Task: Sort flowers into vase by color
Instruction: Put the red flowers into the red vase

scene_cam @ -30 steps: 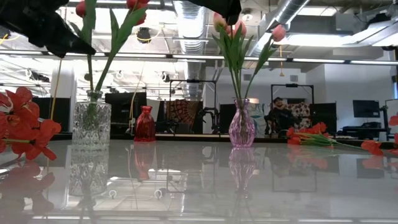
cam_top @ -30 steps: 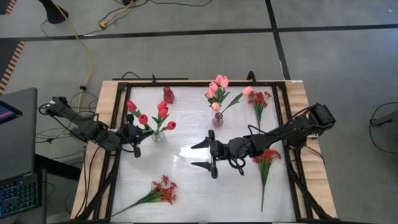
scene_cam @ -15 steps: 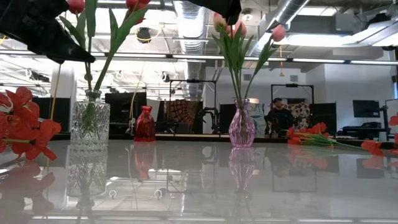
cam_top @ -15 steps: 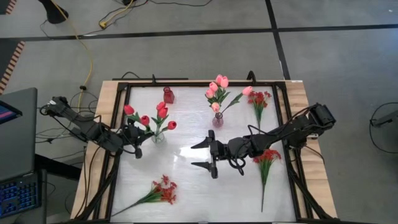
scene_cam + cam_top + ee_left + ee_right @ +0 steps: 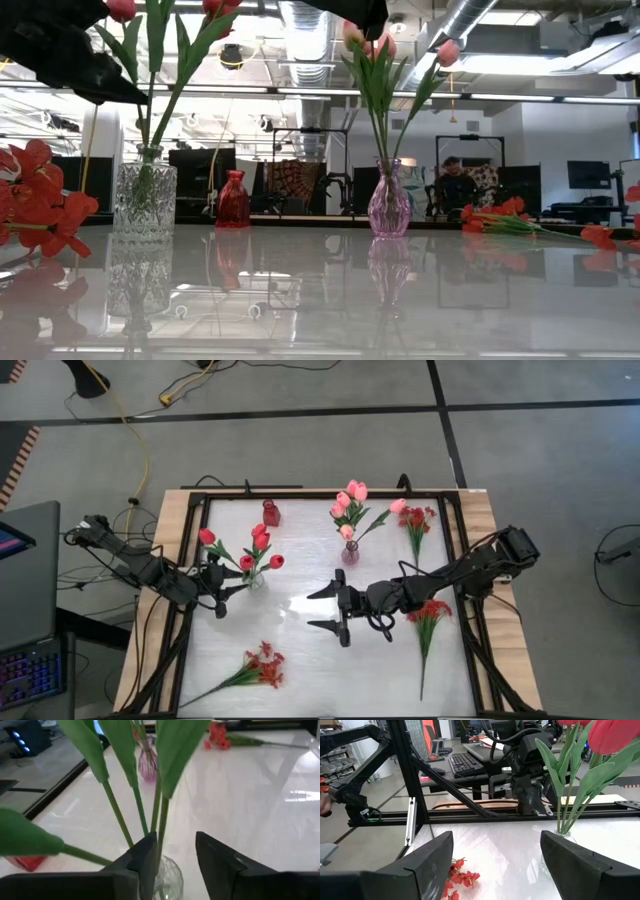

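Note:
My left gripper (image 5: 226, 590) is open beside the clear glass vase (image 5: 255, 577), which holds several red tulips (image 5: 258, 545). In the left wrist view its fingers (image 5: 145, 860) stand on either side of the green stems (image 5: 160, 827) above the vase's mouth (image 5: 167, 875). My right gripper (image 5: 328, 610) hovers open at mid-table, facing the clear vase (image 5: 559, 855). The pink tulips (image 5: 350, 495) stand in a purple vase (image 5: 350, 553). Three red sprays (image 5: 262, 665) (image 5: 430, 615) (image 5: 417, 525) lie flat on the table. My left gripper is level with the tulip stems, coming from the table's left. One stem (image 5: 161, 840) runs close along the inner face of one finger (image 5: 147, 852). I cannot tell whether they touch.
A small red vase (image 5: 271, 513) stands empty near the far edge, left of the purple vase (image 5: 388, 200). A black frame (image 5: 190, 560) borders the white tabletop. A person sits in the room behind the table (image 5: 455, 185).
One red tulip's head has swung from out over the table's left side in toward the other tulips above the clear vase, so its stem stands more upright. The right arm has kept still.

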